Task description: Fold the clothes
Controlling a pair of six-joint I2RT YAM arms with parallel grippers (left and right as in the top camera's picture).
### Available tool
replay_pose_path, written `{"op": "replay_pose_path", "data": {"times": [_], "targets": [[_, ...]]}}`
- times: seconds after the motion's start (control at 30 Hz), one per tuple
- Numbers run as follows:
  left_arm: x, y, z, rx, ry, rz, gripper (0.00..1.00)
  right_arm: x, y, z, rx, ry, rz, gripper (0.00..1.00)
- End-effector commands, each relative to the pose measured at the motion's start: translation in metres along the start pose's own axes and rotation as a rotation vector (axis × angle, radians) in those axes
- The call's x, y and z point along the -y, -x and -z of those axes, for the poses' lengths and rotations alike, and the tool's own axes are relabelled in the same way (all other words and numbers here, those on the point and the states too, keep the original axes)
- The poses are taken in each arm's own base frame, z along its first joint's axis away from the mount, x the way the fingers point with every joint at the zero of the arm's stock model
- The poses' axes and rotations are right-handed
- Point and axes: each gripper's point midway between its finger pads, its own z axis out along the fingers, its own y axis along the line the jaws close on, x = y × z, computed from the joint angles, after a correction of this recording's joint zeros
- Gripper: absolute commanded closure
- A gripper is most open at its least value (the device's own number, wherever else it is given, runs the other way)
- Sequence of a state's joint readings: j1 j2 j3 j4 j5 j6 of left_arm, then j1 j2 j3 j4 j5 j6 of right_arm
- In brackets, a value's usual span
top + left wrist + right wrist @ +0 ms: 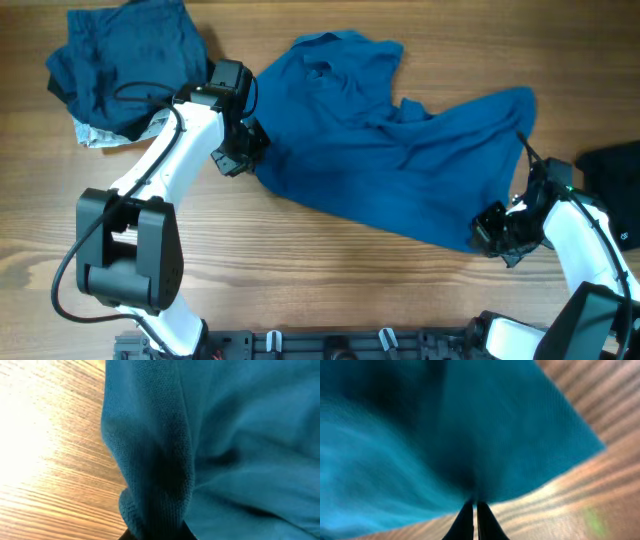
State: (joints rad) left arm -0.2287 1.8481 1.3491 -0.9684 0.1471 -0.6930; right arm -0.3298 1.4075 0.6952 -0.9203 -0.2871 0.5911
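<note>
While left and right jaws clench the blue shirt (400, 160) (at opposite edges), it lies rumpled.

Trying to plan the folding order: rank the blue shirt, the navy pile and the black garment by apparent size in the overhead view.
1. blue shirt, by far largest.
2. navy pile.
3. black garment, though the frame edge cuts it off, so its full size is unsure.

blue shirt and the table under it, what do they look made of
The large medium-blue shirt looks like a soft matte knit, maybe cotton piqué: the left wrist view shows a fine dotted texture and limp folds. The brown table looks like wood or wood-print laminate: long grain lines, slight sheen; which one is unclear.
</note>
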Motion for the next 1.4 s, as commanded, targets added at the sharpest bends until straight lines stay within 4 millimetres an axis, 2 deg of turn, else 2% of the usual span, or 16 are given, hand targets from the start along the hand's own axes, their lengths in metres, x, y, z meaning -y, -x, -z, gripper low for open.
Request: {"op": "replay_pose_path", "data": {"times": [0.0, 0.07, 0.1, 0.13, 0.17, 0.33, 0.43, 0.47, 0.67, 0.77, 0.9, 1.0, 1.07, 1.17, 1.27, 1.37], "targets": [[0.002, 0.0, 0.004, 0.016, -0.009, -0.019, 0.93, -0.007, 0.009, 0.001, 0.041, 0.025, -0.001, 0.96], [0.002, 0.001, 0.004, 0.016, -0.009, -0.019, 0.94, -0.006, 0.012, 0.001, 0.057, 0.013, -0.002, 0.96], [0.002, 0.0, 0.004, 0.016, -0.009, -0.019, 0.94, -0.002, 0.015, 0.002, 0.073, -0.011, -0.001, 0.89], [0.002, 0.0, 0.004, 0.015, -0.008, -0.019, 0.93, 0.005, 0.019, 0.003, 0.097, -0.051, -0.002, 0.6], [0.002, 0.0, 0.004, 0.015, -0.008, -0.019, 0.93, 0.012, 0.023, 0.004, 0.121, -0.089, -0.005, 0.44], [0.002, 0.001, 0.004, 0.016, -0.008, -0.019, 0.91, 0.006, 0.032, 0.013, 0.15, -0.096, 0.12, 0.34], [0.002, 0.0, 0.004, 0.016, -0.008, -0.019, 0.91, 0.013, 0.036, 0.022, 0.169, -0.158, 0.141, 0.04], [0.002, 0.001, 0.004, 0.016, -0.008, -0.019, 0.91, 0.015, 0.036, 0.022, 0.166, -0.168, 0.153, 0.03], [0.003, 0.002, 0.004, 0.021, -0.013, -0.02, 0.91, 0.015, 0.033, 0.007, 0.158, -0.134, 0.134, 0.04], [0.003, 0.002, 0.004, 0.021, -0.013, -0.02, 0.91, 0.006, 0.035, 0.002, 0.164, -0.075, 0.143, 0.12], [0.003, 0.001, 0.004, 0.02, -0.012, -0.02, 0.92, 0.007, 0.037, -0.01, 0.184, -0.049, 0.105, 0.43], [0.002, 0.0, 0.004, 0.016, -0.008, -0.019, 0.92, 0.006, 0.036, -0.01, 0.183, -0.04, 0.071, 0.81], [0.002, 0.001, 0.004, 0.016, -0.008, -0.019, 0.93, 0.005, 0.038, -0.01, 0.188, -0.033, 0.042, 0.96], [0.003, 0.001, 0.004, 0.019, -0.012, -0.02, 0.96, -0.004, 0.045, -0.002, 0.213, -0.013, 0.051, 0.96], [0.011, 0.001, 0.009, 0.014, -0.048, -0.023, 0.96, -0.028, 0.059, 0.021, 0.253, 0.048, 0.079, 0.96], [0.033, 0.005, 0.032, 0.035, -0.146, -0.041, 0.96, -0.062, 0.081, 0.066, 0.338, 0.123, 0.116, 0.95]]}}
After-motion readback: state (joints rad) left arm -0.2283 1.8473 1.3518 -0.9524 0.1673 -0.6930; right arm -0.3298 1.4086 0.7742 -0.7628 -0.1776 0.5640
